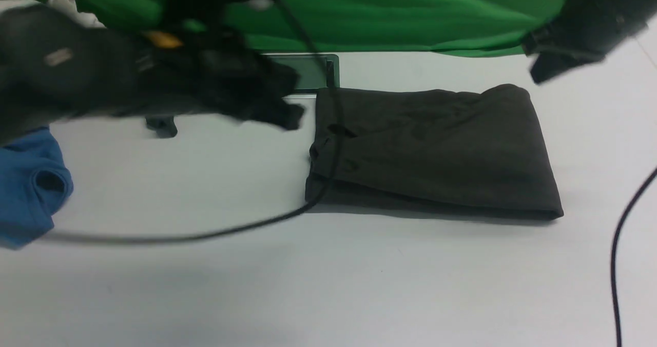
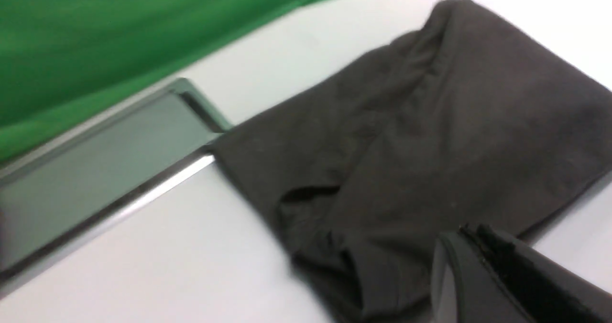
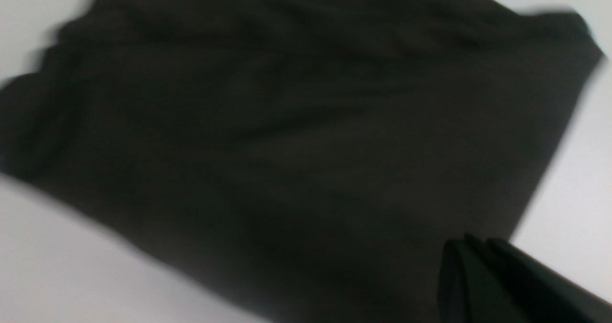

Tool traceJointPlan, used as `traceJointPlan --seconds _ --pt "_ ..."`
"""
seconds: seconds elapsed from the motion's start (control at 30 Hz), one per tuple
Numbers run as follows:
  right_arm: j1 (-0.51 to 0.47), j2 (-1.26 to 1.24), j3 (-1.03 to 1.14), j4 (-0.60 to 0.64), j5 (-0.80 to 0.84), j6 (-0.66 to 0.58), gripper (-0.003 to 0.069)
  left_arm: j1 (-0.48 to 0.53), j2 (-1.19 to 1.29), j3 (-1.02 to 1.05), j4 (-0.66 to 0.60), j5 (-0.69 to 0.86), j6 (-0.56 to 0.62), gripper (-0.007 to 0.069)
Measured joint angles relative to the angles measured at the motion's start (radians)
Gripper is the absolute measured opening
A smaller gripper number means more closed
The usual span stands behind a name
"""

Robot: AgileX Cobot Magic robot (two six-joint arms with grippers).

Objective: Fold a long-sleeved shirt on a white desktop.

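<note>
Shirt [image 1: 436, 152]: we see it folded into a compact rectangle, centre-right on the worktop [image 1: 328, 285].
Remaining: we judge the shirt's bunched left end needs straightening.
Fingers: both sets together, empty.

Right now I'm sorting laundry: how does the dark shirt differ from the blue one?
The long-sleeved shirt is dark brown-black; the blue shirt is bright blue. The long-sleeved shirt lies folded into a rough rectangle mid-desktop; the blue shirt sits bunched at the left edge, partly out of frame. More of the long-sleeved shirt shows. Both rest on the white desktop, and neither is held.
</note>
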Motion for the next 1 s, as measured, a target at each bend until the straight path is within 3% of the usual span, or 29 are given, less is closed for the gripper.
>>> traceJointPlan --seconds 0.13,0.27,0.37,0.47,0.57,0.77,0.9,1.0 --pt "-0.035 0.023 0.121 -0.010 -0.130 0.033 0.0030 -0.018 0.232 -0.127 -0.106 0.044 0.128 0.0017" --pt "-0.034 0.066 0.165 -0.004 -0.186 0.036 0.0055 -0.029 0.393 -0.215 -0.101 0.099 0.149 0.0017" --pt "-0.032 0.086 0.169 0.009 -0.200 0.036 0.0068 -0.029 0.448 -0.234 -0.027 0.132 0.094 0.0017" --pt "-0.032 0.105 0.169 0.017 -0.222 0.036 0.0096 -0.029 0.490 -0.238 0.199 0.142 -0.068 0.0017" --pt "-0.032 0.117 0.157 0.017 -0.232 0.036 0.0165 -0.029 0.497 -0.238 0.315 0.146 -0.139 0.0017" --pt "-0.032 0.161 0.094 0.017 -0.293 0.017 0.0334 -0.024 0.500 -0.238 0.364 0.143 -0.163 0.0017" --pt "-0.032 0.216 0.032 0.017 -0.305 -0.002 0.0328 -0.013 0.501 -0.238 0.376 0.145 -0.184 0.0017" --pt "-0.031 0.280 -0.020 0.018 -0.310 -0.018 0.0282 -0.001 0.501 -0.238 0.383 0.142 -0.189 0.0017"
